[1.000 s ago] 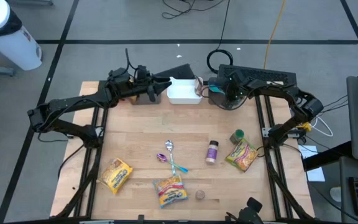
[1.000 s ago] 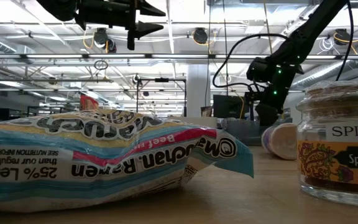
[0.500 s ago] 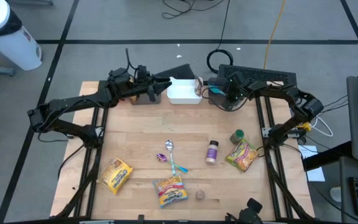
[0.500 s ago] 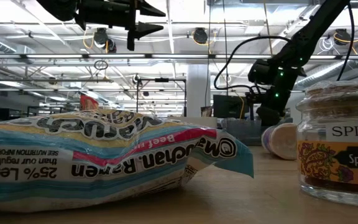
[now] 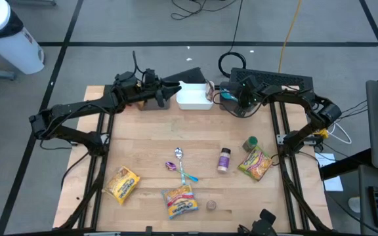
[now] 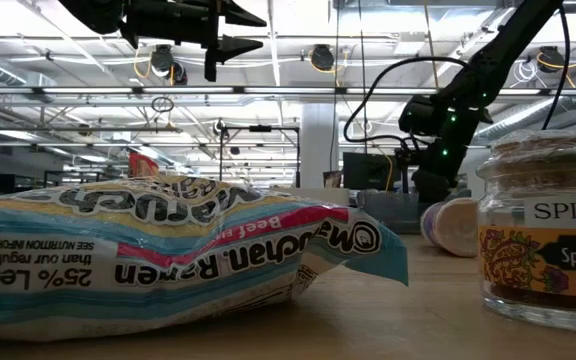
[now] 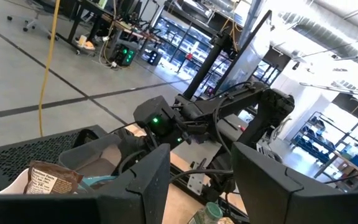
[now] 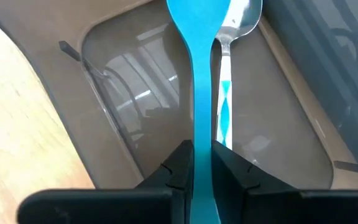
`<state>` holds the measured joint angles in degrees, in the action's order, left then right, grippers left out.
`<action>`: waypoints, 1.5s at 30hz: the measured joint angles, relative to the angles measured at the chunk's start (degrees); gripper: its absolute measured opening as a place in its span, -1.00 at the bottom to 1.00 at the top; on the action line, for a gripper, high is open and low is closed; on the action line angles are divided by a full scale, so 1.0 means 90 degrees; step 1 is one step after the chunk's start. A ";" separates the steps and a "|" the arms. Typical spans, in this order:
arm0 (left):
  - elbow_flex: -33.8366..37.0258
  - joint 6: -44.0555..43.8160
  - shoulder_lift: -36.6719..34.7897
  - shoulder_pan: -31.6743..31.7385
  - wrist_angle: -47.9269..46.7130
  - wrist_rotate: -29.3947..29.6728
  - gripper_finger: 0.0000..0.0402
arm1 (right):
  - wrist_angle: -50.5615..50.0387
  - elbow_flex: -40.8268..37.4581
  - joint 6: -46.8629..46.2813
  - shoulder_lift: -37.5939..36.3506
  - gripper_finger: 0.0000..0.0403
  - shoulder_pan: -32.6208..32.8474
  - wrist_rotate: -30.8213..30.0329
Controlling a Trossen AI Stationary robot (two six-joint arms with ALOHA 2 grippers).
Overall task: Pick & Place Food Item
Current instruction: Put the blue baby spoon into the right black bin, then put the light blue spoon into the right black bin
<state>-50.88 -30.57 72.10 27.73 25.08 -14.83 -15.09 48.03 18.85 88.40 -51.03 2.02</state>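
My right gripper (image 8: 201, 154) (image 5: 231, 98) is at the table's far edge, over a grey bin (image 8: 107, 87) (image 5: 243, 109), shut on a blue spoon (image 8: 197, 68). Beside it in the bin shows a metal spoon bowl with a blue handle (image 8: 229, 74). My left gripper (image 7: 201, 168) (image 5: 174, 90) hangs open and level, high beside the white bin (image 5: 194, 98), with nothing between its fingers. A brown packet (image 7: 47, 179) lies in that bin. Ramen packs (image 5: 122, 183) (image 5: 180, 200) (image 5: 255, 162) and a spice jar (image 5: 224, 159) rest on the table. My right gripper pinches the blue spoon's narrow handle (image 8: 199, 134) between its two fingers. The fingers slant down from above and the spoon runs on ahead of them, along their line, into the grey bin. Whether its far end touches the bin, I cannot tell.
A spoon with a blue handle (image 5: 184, 167) lies mid-table near a small purple thing (image 5: 172, 166). Two more jars (image 5: 250, 142) (image 5: 210, 205) stand toward the right and near edges. A black case (image 5: 277, 80) sits behind the grey bin. The table's left middle is bare wood.
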 joint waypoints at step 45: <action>-0.0001 0.0693 -0.2974 0.0421 -0.4702 -0.1335 -0.12 | 0.2323 0.0676 -0.4841 -0.2781 -0.24 0.2184 0.1996</action>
<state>-50.89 -24.33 45.33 31.51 -17.24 -26.84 5.82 54.11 -24.72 63.37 -31.37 19.99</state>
